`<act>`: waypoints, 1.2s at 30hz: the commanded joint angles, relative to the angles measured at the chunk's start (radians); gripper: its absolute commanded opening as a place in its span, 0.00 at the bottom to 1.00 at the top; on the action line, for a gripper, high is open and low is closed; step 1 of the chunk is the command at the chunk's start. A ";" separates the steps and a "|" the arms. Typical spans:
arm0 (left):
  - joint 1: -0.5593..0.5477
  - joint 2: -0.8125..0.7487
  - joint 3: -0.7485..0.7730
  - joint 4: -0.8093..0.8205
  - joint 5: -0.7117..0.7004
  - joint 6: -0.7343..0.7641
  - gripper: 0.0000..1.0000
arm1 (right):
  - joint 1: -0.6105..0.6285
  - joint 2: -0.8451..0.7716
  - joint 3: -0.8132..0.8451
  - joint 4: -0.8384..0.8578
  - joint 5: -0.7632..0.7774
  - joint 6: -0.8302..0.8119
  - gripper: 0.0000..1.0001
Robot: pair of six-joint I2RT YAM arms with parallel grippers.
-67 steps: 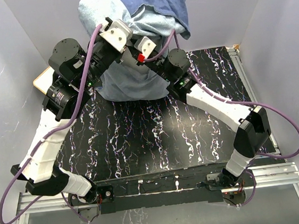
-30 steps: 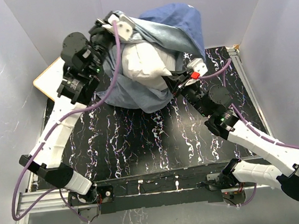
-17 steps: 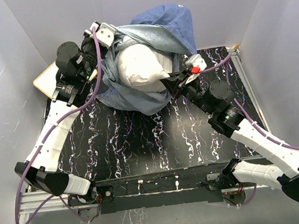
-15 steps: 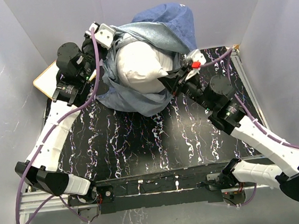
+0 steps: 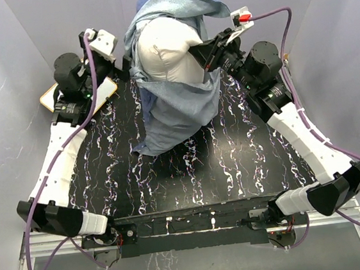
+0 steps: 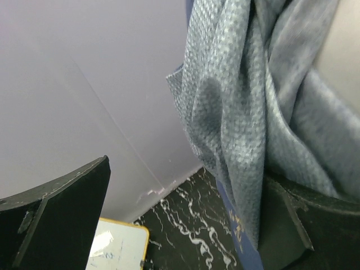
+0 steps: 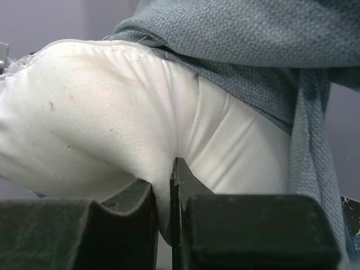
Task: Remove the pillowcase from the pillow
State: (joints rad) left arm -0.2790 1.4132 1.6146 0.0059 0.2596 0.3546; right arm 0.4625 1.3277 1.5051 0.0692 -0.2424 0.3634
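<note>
The white pillow (image 5: 163,49) hangs above the back of the table, and my right gripper (image 5: 201,53) is shut on a fold of its fabric (image 7: 112,112). In the right wrist view the right gripper (image 7: 163,188) has its two fingers pinching that fold. The grey-blue pillowcase (image 5: 178,106) still wraps the pillow's top and back, and its lower part hangs down to the table. My left gripper (image 5: 121,64) stands open just left of the cloth. In the left wrist view the left gripper (image 6: 188,174) holds nothing, and the pillowcase (image 6: 236,112) drapes against its right finger (image 6: 298,225).
A flat white board with an orange edge (image 5: 48,97) lies at the table's back left corner, under my left arm, and the board (image 6: 118,247) also shows below the left fingers. Grey walls close in on the back and both sides of the black marbled table (image 5: 171,174).
My left gripper opened and let go of the pillowcase, drawing back to the left. My right arm moved the pillow to the right, and the pillowcase slid down, now hanging to the table.
</note>
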 commanded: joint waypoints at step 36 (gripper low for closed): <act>0.091 0.081 0.392 -0.253 0.580 -0.325 0.97 | 0.336 0.118 0.149 0.007 0.385 0.009 0.08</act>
State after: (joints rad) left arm -0.1905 1.5524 2.0045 -0.2596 0.8322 0.0757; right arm 0.7353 1.4551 1.6451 -0.0200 0.1173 0.3653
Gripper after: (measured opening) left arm 0.970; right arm 0.111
